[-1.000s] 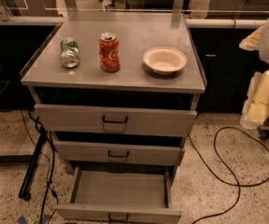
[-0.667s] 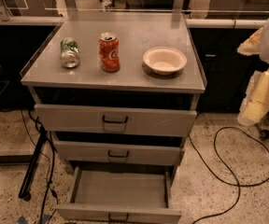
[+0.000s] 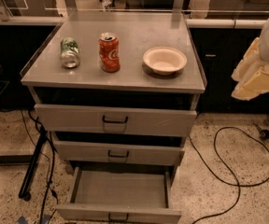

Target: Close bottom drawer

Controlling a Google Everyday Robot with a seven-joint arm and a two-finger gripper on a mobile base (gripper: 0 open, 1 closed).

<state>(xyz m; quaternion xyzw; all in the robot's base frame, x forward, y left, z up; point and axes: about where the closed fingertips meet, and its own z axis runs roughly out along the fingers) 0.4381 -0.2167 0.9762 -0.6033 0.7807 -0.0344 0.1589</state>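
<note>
Grey metal cabinet [image 3: 41, 73] stands on a speckled floor [image 3: 3, 190], with three drawers stacked under a flat top.

Top drawer [image 3: 148, 121]: tallest and widest front, pulled out a little, with a dark gap above it.

Middle drawer [image 3: 78, 151]: also slightly out, black handle at centre.

Bottom drawer [image 3: 120, 189]: lowest of the three, pulled well out toward the camera. Its plain grey tray is exposed and holds nothing. The low front panel sits at the bottom edge of the view, where the small black handle [image 3: 118, 217] is only partly visible.

Gripper [image 3: 256, 76]: cream-coloured, hanging at the right edge of the view beside a white arm section. It is above the cabinet top, well apart from the cabinet and touching none of the drawers. Whether its fingers are apart or together cannot be told.

Black cable [image 3: 237, 171] loops across the floor to the right of the cabinet.

On the cabinet top, right of centre, sits a cream bowl [image 3: 165, 60], upright.

A red can [image 3: 109, 52] stands upright near the middle.

A green can [image 3: 69, 52] lies on its side left of the red one, apart from it.
</note>
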